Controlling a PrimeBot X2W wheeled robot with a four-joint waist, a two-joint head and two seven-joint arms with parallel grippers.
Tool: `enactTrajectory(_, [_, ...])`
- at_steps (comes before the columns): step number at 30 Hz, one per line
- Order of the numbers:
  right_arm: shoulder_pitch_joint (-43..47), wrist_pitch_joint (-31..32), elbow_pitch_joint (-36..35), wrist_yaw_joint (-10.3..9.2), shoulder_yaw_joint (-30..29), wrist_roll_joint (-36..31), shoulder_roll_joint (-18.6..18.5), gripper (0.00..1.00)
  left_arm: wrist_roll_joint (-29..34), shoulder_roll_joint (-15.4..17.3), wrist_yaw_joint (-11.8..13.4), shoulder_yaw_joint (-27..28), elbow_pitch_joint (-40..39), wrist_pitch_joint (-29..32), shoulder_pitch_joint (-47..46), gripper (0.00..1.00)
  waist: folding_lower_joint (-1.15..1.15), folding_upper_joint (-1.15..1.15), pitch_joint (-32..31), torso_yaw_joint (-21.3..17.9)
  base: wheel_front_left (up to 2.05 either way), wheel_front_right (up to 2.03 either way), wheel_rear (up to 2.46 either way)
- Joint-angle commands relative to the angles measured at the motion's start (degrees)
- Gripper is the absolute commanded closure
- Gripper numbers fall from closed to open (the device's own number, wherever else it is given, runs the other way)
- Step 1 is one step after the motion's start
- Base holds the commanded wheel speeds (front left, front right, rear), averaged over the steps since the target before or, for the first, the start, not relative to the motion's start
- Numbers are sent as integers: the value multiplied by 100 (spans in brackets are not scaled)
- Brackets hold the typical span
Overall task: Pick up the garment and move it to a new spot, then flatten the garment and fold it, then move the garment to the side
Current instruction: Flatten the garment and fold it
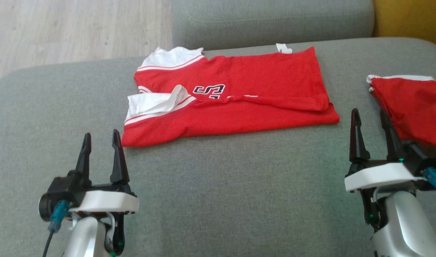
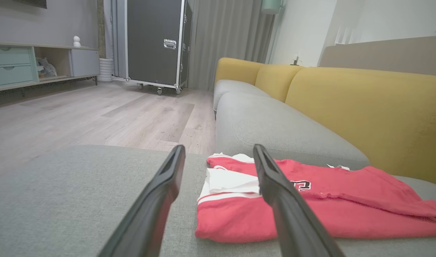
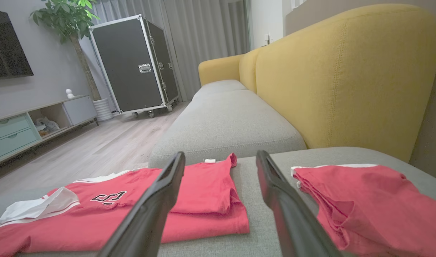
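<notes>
I hold my left hand [image 1: 101,134] over the near left part of the grey sofa cushion [image 1: 221,192]. Its two dark fingers are spread wide with nothing between them. My right hand [image 1: 368,111] is over the near right part, equally wide and empty.

The garment [image 1: 239,96], a red shirt with white trim and black-outlined lettering on the chest, lies folded into a long flat shape across the far middle of the cushion. Its upper edge runs along the cushion's far edge. The white collar and a white-cuffed sleeve are at its left end, and the hem is at its right end.

From my left wrist, the shirt's near left corner lies just beyond my fingertips [image 2: 261,157], which are not touching it. From my right wrist, the hem end shows between and past my spread fingers [image 3: 175,167].

A second red garment [image 1: 414,103] with a white band lies bunched at the cushion's right edge. It is just beside my right hand's outer finger, and I cannot tell whether they touch.

Beyond the far edge are another grey seat [image 3: 225,121], a yellow backrest [image 3: 346,71], a wooden floor [image 2: 79,114] and a black wheeled case [image 2: 155,43].
</notes>
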Motion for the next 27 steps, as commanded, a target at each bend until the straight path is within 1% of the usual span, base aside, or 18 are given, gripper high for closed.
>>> enactTrajectory(1, [-242,-35,-261,20,141,20,40,0,63,42,-19,217,-92,-29,-333,0,1,0,76,-35,0,0,0])
enactTrajectory(3, [-300,-36,-312,20,197,0,47,0,131,33,-21,233,117,-29,-466,0,1,0,176,-93,0,0,0])
enactTrajectory(7, [-446,-36,-394,20,284,-1,54,0,280,60,117,234,1008,-24,-845,0,1,0,393,-238,0,0,0])
enactTrajectory(12, [-553,-36,-419,20,409,129,58,0,280,162,212,243,2094,231,-1516,0,1,0,708,-423,0,0,0])
enactTrajectory(15, [-609,-36,-424,20,543,214,58,0,228,250,277,308,2612,355,-1833,0,1,0,874,-513,0,0,0])
enactTrajectory(18, [-633,-36,-444,20,685,318,59,0,160,314,357,391,3022,347,-2063,0,1,0,995,-576,0,0,0])
enactTrajectory(23, [-684,-36,-480,20,780,434,59,0,101,411,363,419,3564,322,-2333,0,1,0,1151,-648,0,0,0])
enactTrajectory(27, [-713,-36,-478,20,785,538,59,0,13,413,300,447,3842,358,-2452,0,1,0,1215,-671,0,0,0])
